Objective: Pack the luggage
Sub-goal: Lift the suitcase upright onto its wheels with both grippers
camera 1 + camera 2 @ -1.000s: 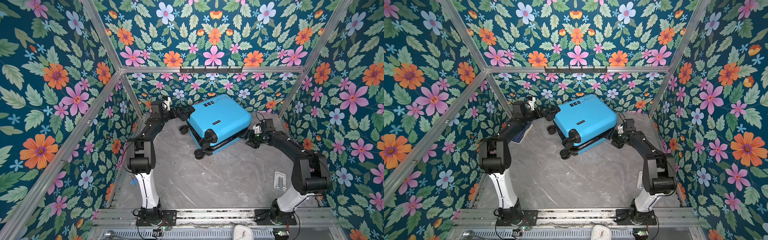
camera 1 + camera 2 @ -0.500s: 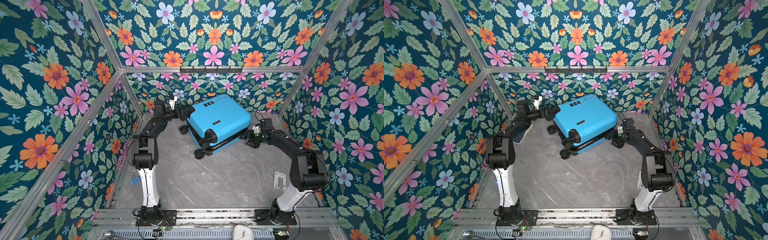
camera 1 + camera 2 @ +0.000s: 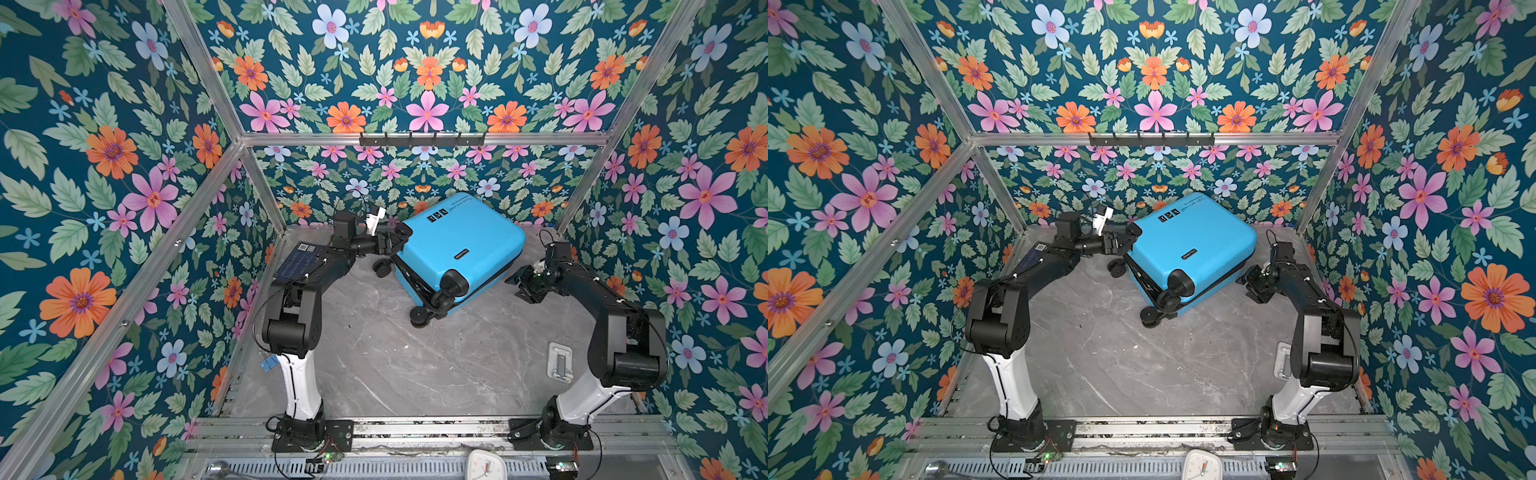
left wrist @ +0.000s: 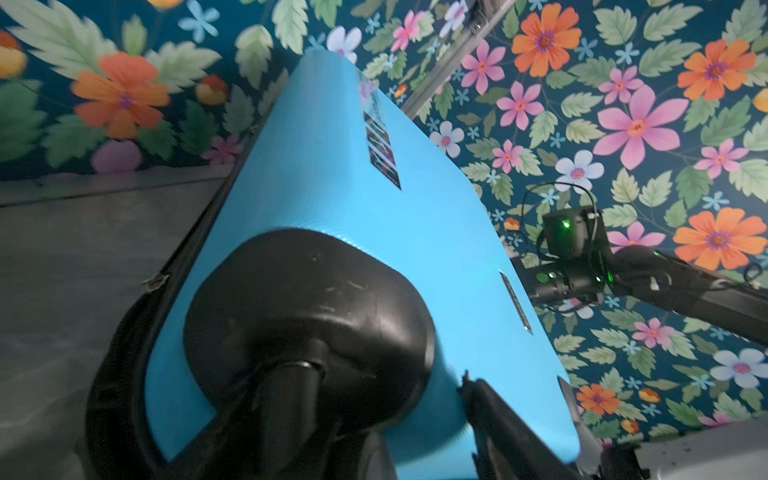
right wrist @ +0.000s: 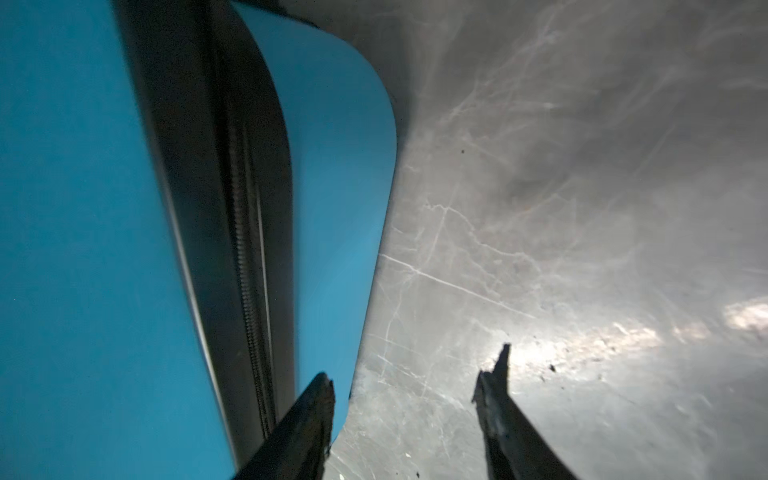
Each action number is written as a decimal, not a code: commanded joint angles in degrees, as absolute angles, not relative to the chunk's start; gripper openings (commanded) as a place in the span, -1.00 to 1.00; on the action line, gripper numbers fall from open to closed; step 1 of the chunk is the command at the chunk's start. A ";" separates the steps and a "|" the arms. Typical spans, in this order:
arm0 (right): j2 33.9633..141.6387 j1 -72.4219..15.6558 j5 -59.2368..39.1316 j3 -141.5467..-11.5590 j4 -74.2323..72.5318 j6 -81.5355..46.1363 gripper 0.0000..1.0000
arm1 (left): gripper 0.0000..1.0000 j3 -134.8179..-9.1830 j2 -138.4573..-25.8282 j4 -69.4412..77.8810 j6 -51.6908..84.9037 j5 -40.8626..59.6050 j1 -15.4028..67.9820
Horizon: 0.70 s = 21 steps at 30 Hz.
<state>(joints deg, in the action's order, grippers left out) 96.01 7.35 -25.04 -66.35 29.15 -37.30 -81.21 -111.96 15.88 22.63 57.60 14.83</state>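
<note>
The luggage (image 3: 461, 237) (image 3: 1192, 237) is a bright-blue hard-shell suitcase, zipped shut, lying tilted near the back wall with its black wheels toward the front left. My left gripper (image 3: 397, 241) (image 3: 1125, 241) is at its back-left corner. In the left wrist view the jaws straddle the black wheel housing (image 4: 307, 299), and the one finger that shows (image 4: 490, 399) presses on the blue shell. My right gripper (image 3: 519, 282) (image 3: 1250, 282) sits low at the suitcase's right side. It stands open (image 5: 411, 374), one finger by the black zipper band (image 5: 232, 208), the other over the table.
A dark-blue flat folded thing with a QR label (image 3: 299, 259) lies at the back left under my left arm. A small white metal fitting (image 3: 559, 361) lies near the right arm's base. A white clock (image 3: 484, 465) sits at the front rail. Floral walls stand close behind the suitcase.
My left arm swung right to the suitcase's back-left corner and its jaws narrowed onto it. The right gripper's jaws narrowed a little; the suitcase has shifted a little to the right.
</note>
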 commanded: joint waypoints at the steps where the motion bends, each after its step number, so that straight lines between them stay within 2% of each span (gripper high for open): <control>1: 95.71 7.59 -21.56 -65.94 30.70 -35.23 0.14 | 0.55 -78.27 -109.47 17.50 22.71 58.93 17.58; 6: 98.46 10.98 -21.23 -67.69 32.94 -36.38 0.13 | 0.55 -70.38 -103.18 20.74 23.37 55.45 21.93; 11: 102.40 16.58 -30.89 -66.69 26.26 -37.87 0.09 | 0.54 -63.30 -97.54 23.28 25.40 53.43 23.57; 17: 108.99 14.86 -34.92 -74.32 27.49 -35.30 0.05 | 0.54 -58.00 -91.27 22.83 25.49 51.04 25.52; 21: 112.42 10.30 -35.63 -80.20 29.72 -33.52 0.05 | 0.55 -55.23 -87.42 22.42 25.32 49.25 25.84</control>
<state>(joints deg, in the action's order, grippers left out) 110.98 12.95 -30.65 -77.21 29.61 -35.86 -55.92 -89.27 19.40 25.54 49.52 25.61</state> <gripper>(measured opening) 0.527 0.774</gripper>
